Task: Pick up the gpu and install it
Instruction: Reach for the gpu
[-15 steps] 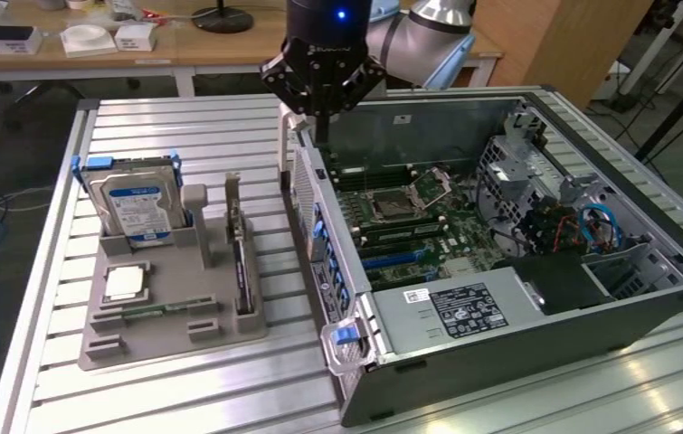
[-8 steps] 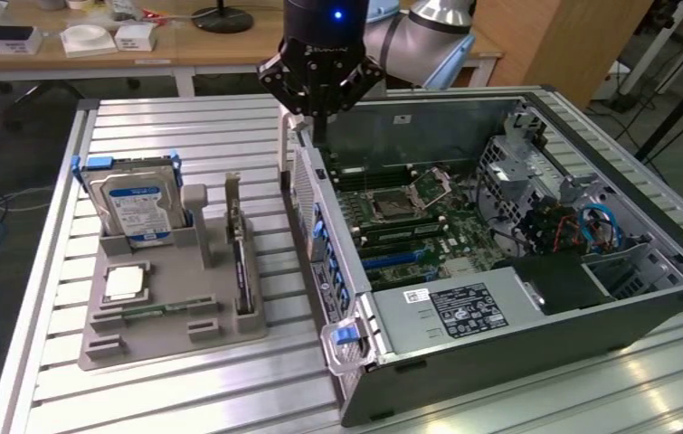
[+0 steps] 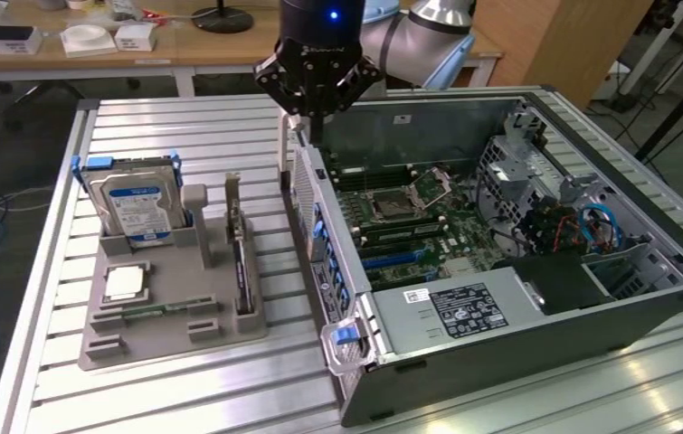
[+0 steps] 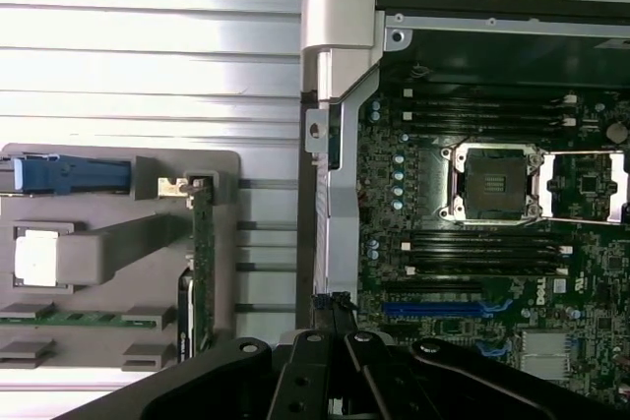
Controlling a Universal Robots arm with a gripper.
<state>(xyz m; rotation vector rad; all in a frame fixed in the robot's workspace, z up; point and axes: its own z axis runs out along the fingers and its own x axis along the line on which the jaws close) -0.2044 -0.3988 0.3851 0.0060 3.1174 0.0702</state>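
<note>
The claw [image 3: 301, 133] hangs clenched, its fingertips pressed together with nothing between them, just over the rear wall of the open computer case [image 3: 535, 348], near that wall's far end in the exterior view. The gpu [image 3: 241, 271] is not in the claw: it stands on its long edge in a slot of the grey holder tray [image 3: 160, 348], on the exterior view's left of the case, with its metal bracket end rising at the far end of the slot. The card is apart from the claw and lies roughly parallel to the case's rear wall, with a strip of bare slatted aluminium table [image 3: 136, 122] between tray and case. In the same tray, a hard drive [image 3: 136, 208] with a blue-and-white label stands upright in blue rails, a square silver processor chip [image 3: 124, 283] lies flat nearer the camera, and a green memory stick [image 3: 148, 312] sits in a groove beside it. Inside the case, the motherboard [image 3: 438, 235] lies exposed with its processor socket [image 3: 392, 206] open, memory slots on both sides of the socket, and a blue expansion slot [image 3: 395, 258] free of any card. A labelled power supply [image 3: 462, 312] fills the near corner. From the wrist view, the claw [image 4: 333, 304] sits over the case edge, with the gpu [image 4: 204, 263] seen edge-on in the tray and the blue expansion slot [image 4: 433, 309] on the board.
</note>
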